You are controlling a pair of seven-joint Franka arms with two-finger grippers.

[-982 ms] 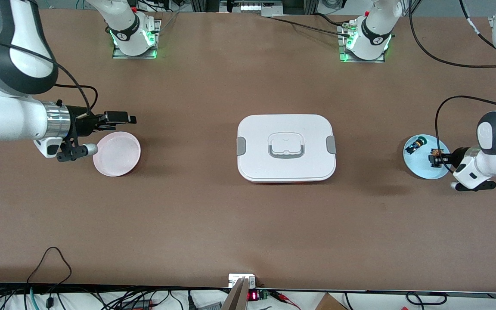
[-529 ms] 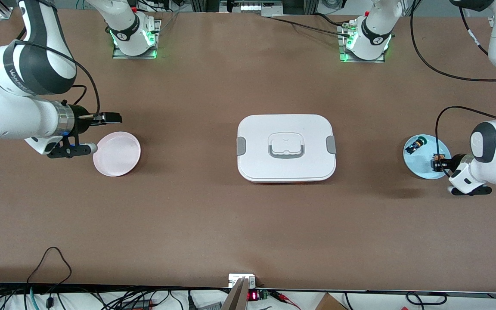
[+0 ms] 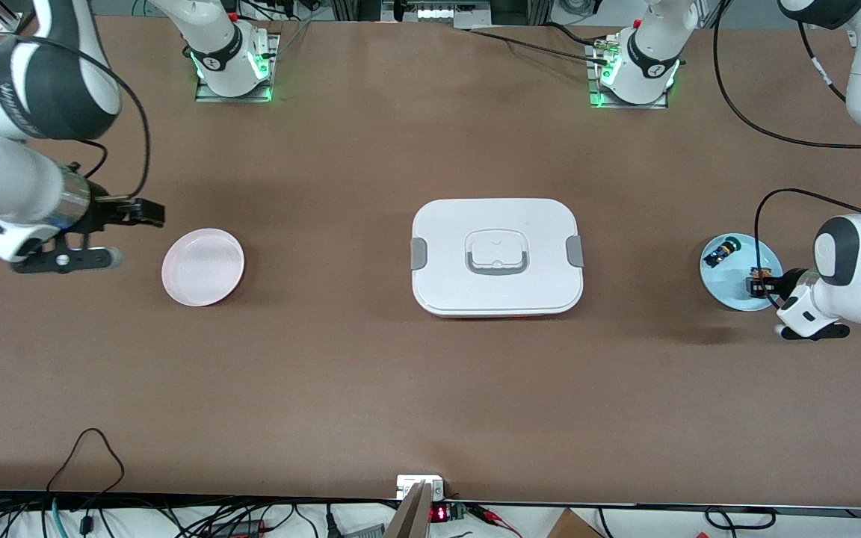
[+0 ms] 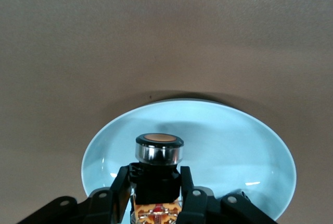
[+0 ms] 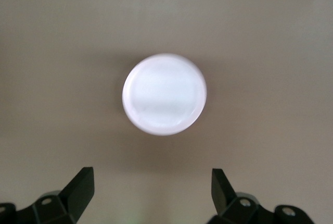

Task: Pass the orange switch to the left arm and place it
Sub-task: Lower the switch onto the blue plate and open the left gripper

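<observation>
Left end effector [image 3: 758,283] clamped on orange switch [image 4: 156,185]
Held above the blue plate [image 3: 729,295]; right end effector [image 3: 148,213], fingers apart, hovers beside the pink plate [image 3: 202,267].

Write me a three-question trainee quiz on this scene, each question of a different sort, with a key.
1. True or false: the left gripper is shut on the small orange switch with the dark cylindrical end over the round light-blue plate.
2. Multiple choice: the large white rounded plastic box with grey latches lies A) between the two plates, B) on the round pink plate, C) under the right gripper.
3. Fill in: the right gripper's jaws are ____.

Key: 1 true; 2 A; 3 open.
</observation>
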